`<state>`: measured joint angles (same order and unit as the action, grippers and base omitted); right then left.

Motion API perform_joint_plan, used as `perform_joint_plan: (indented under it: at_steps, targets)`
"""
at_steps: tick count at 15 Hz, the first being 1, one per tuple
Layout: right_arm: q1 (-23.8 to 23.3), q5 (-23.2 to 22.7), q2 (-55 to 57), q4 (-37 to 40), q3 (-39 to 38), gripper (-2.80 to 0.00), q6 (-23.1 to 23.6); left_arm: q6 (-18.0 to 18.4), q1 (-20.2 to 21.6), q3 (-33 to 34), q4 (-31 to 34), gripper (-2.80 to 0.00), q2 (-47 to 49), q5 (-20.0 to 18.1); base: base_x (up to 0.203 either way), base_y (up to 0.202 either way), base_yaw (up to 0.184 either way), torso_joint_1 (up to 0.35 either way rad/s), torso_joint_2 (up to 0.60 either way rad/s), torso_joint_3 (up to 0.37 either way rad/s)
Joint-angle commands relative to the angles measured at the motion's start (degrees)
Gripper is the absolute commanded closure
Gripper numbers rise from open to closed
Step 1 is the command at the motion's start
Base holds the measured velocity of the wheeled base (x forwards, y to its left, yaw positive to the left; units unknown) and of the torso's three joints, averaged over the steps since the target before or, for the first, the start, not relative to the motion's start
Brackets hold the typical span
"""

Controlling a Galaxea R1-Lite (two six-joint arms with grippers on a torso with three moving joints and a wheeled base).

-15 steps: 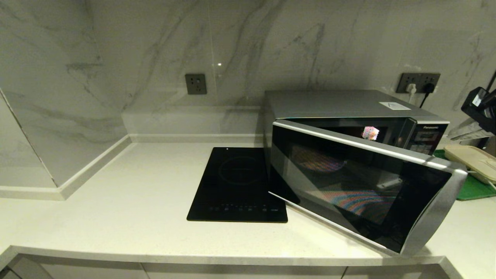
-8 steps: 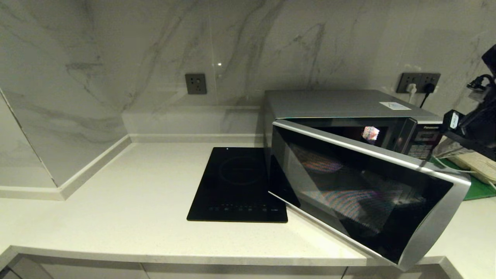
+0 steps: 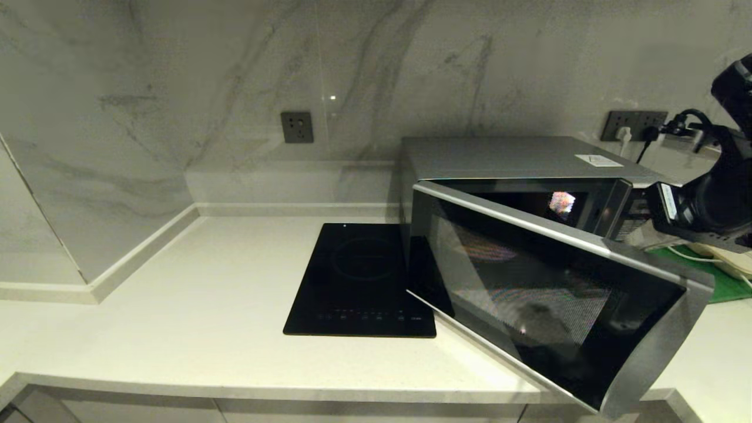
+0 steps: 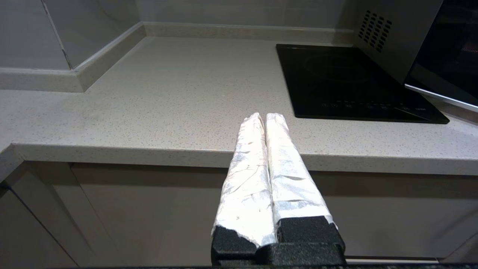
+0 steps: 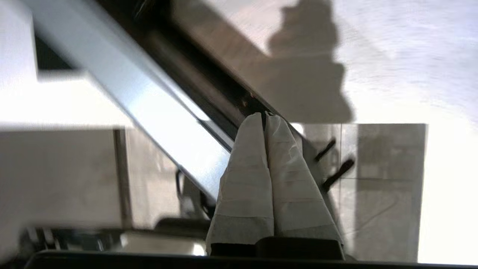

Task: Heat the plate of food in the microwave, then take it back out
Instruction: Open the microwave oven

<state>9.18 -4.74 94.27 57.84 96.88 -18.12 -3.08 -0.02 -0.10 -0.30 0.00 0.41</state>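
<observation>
The microwave (image 3: 529, 176) stands on the bench (image 3: 176, 305) just right of the black cooktop (image 3: 364, 282), its dark glass door (image 3: 552, 294) swung partly open toward the front. The right pincer (image 5: 264, 116), fingers pressed together, sits with its tips at the door's edge. The left pincer (image 4: 266, 117), also pressed together and holding nothing, hangs at the bench's front edge.

A long pale speckled counter (image 3: 194, 294) runs along a marble wall and holds everything here. A flat black cooktop (image 3: 359, 282) lies in the middle of it, and the big silver microwave (image 3: 517, 161) stands just beside the cooktop, with its dark door (image 3: 552, 294) swung out over the counter. Past the microwave a green mat (image 3: 725, 285) lies on the counter with a cream box (image 3: 731, 258) on top.
</observation>
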Motion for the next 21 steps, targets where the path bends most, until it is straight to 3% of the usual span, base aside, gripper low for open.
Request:
perform_joint_plan:
  at_steps: [1, 5, 12, 18, 21]
  targets:
    - [6.7, -0.2, -3.4, 0.4, -2.6, 0.0, 1.4, -0.1, 0.0, 0.0, 0.0, 0.0, 0.0, 0.0, 0.0, 0.0, 0.0, 0.0, 0.0, 0.0]
    - [16.0, -0.1, -5.7, 0.5, -3.4, 0.0, 1.6, -0.1, 0.0, 0.0, 0.0, 0.0, 0.0, 0.0, 0.0, 0.0, 0.0, 0.0, 0.0, 0.0]
    - [19.9, 0.1, -5.8, 0.3, -4.6, 0.0, 2.0, 0.0, 0.0, 0.0, 0.0, 0.0, 0.0, 0.0, 0.0, 0.0, 0.0, 0.0, 0.0, 0.0]
    - [32.3, 2.4, 0.6, -5.7, -3.4, 0.0, 2.2, -0.1, 0.0, 0.0, 0.0, 0.0, 0.0, 0.0, 0.0, 0.0, 0.0, 0.0, 0.0, 0.0]
    - [35.6, 3.2, 3.3, -6.4, -1.6, 0.0, 2.1, -0.1, 0.0, 0.0, 0.0, 0.0, 0.0, 0.0, 0.0, 0.0, 0.0, 0.0, 0.0, 0.0]
